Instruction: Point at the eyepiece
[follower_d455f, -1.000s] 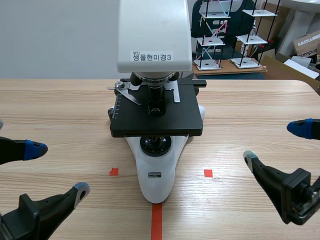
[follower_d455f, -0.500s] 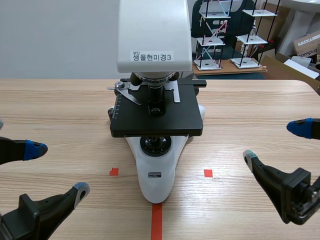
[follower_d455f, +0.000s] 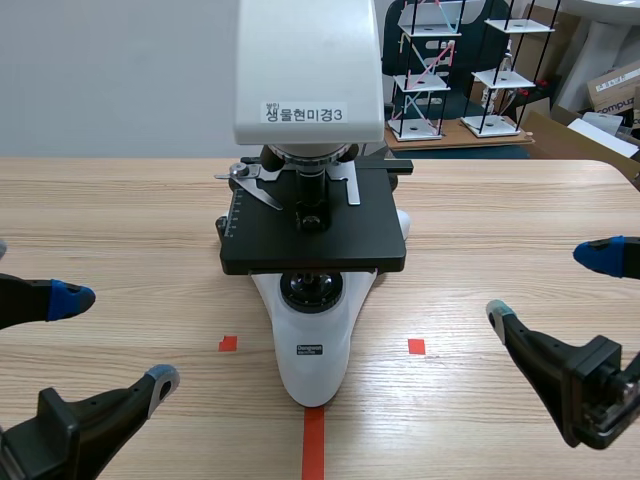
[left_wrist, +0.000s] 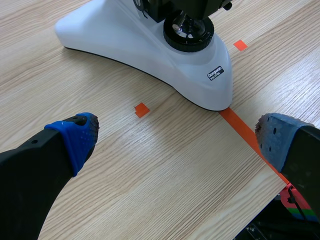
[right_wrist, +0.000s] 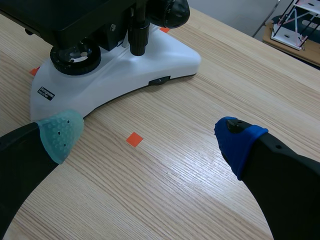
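A white microscope (follower_d455f: 312, 250) with a black stage (follower_d455f: 315, 225) stands at the table's middle. Its white head (follower_d455f: 308, 70) carries a label and runs out past the top of the scene view, so no eyepiece shows in any view. My left gripper (follower_d455f: 118, 340) hovers low at the front left, open and holding nothing. My right gripper (follower_d455f: 545, 287) sits low at the front right, also open and holding nothing. In the left wrist view the microscope's base (left_wrist: 150, 45) lies ahead of the open gripper (left_wrist: 175, 135). The right wrist view has the base (right_wrist: 125, 75) ahead of its open gripper (right_wrist: 148, 134).
Small white shelf racks (follower_d455f: 450, 60) and cardboard boxes (follower_d455f: 615, 90) stand behind the table at the back right. The table's front edge (left_wrist: 260, 210) runs just under my left gripper.
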